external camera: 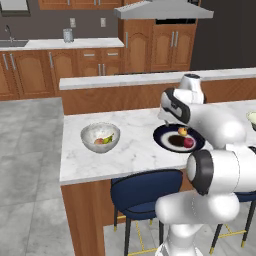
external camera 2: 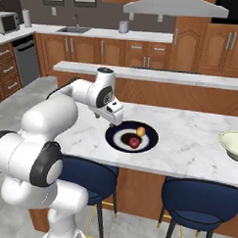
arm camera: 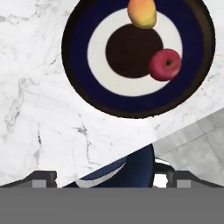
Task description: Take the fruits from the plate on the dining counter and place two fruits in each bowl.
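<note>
Jaws spread wide, the gripper (external camera 2: 113, 121) hovers beside the plate (arm camera: 78, 61); its red apple (arm camera: 165, 64), smooth and firm, likely wants a mid-body pinch

The long white-grey marbled stone bench (external camera: 125, 145) with a reddish-brown wooden body carries three dishes. A deep silvery-grey speckled bowl (external camera: 100, 137) stands near its left end. A round flat dark navy plate (external camera 2: 132, 136) with a white ring and a brown middle lies near the front edge. A pale cream-green shallow bowl (external camera 2: 233, 145) sits well apart, far to the right.
</note>
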